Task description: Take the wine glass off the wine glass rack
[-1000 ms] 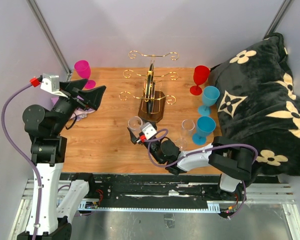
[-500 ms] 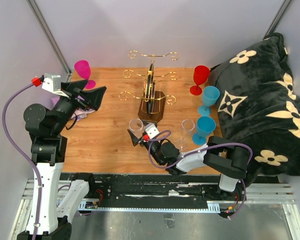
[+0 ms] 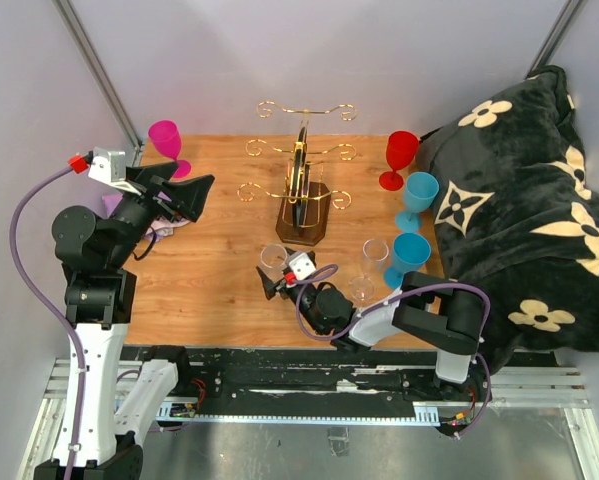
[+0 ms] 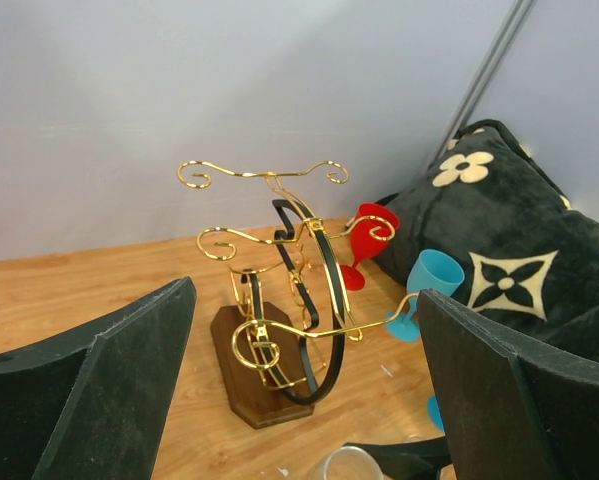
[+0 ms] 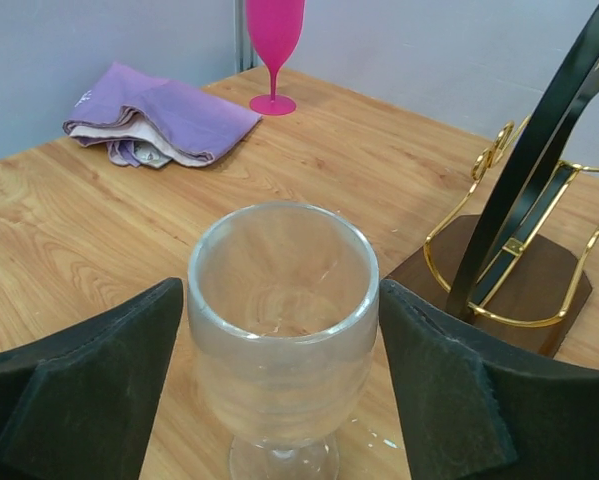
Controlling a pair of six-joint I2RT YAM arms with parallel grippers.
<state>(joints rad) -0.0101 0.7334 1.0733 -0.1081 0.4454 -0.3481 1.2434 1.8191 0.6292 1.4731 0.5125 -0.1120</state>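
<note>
The wine glass rack (image 3: 304, 192), a gold wire stand on a dark wooden base, stands mid-table with nothing hanging from its hooks; it also shows in the left wrist view (image 4: 279, 335) and at the right of the right wrist view (image 5: 514, 265). A clear wine glass (image 5: 279, 330) (image 3: 272, 256) stands upright on the table in front of the rack. My right gripper (image 5: 279, 300) (image 3: 276, 268) is open, one finger close on each side of the bowl. My left gripper (image 3: 184, 195) (image 4: 307, 292) hangs wide open and empty at the left, facing the rack.
A pink glass (image 3: 165, 140) stands at the back left, next to a folded purple cloth (image 5: 159, 120). On the right stand a red glass (image 3: 400, 155), two blue glasses (image 3: 418, 195) and another clear glass (image 3: 375, 255). A black flowered blanket (image 3: 519, 200) fills the right side.
The right gripper's jaws have spread slightly off the clear glass, which has been lowered a little to the table. The left arm has barely moved.
</note>
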